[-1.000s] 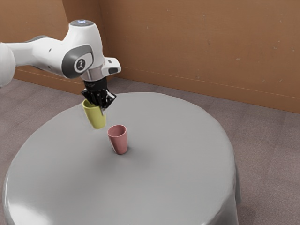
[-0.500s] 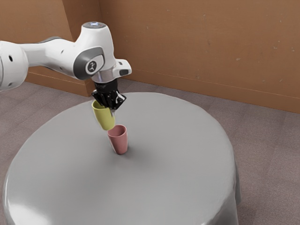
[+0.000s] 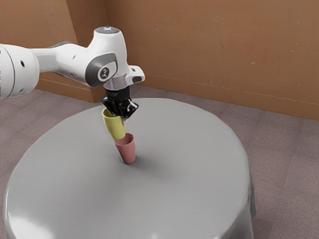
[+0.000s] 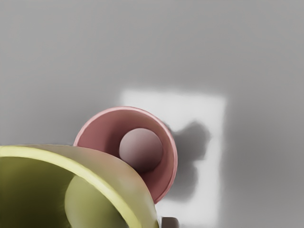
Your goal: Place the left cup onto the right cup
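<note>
Gripper (image 3: 120, 108) is clamped on the rim of the yellow cup (image 3: 114, 127), holding it tilted off the grey tabletop (image 3: 199, 169) with its base right at the mouth of the upright pink cup (image 3: 127, 149), though whether the two touch cannot be told.

The exterior view looks from a raised spot off to the side of the arm (image 3: 55, 62). It angles down across the whole round table (image 3: 199, 189) toward the brown wall (image 3: 224, 40), from well back. The wrist view rides on the hand (image 3: 121, 112), facing almost straight down from very near. Both views share the yellow cup (image 3: 114, 127), the pink cup (image 3: 126, 149) and the grey tabletop around them.
</note>
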Controlling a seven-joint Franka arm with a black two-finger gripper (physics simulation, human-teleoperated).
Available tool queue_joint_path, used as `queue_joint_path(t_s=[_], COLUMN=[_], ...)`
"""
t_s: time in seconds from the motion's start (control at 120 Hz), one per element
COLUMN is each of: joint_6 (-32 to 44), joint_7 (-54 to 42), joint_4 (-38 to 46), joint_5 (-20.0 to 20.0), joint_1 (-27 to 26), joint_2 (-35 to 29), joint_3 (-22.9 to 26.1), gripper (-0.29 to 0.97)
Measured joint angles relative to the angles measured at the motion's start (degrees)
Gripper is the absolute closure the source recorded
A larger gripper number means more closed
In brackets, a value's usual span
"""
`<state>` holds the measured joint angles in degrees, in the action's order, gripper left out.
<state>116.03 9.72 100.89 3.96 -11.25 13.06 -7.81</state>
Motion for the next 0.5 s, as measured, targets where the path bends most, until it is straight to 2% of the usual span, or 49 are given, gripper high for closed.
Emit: queue_joint_path(t_s=[0.5], joint_6=[0.0], joint_7=[0.45], joint_4=[-3.54], joint_5=[-0.13], joint_1=[0.05], joint_2=[4.56], joint_3=[0.0], gripper=[0.78])
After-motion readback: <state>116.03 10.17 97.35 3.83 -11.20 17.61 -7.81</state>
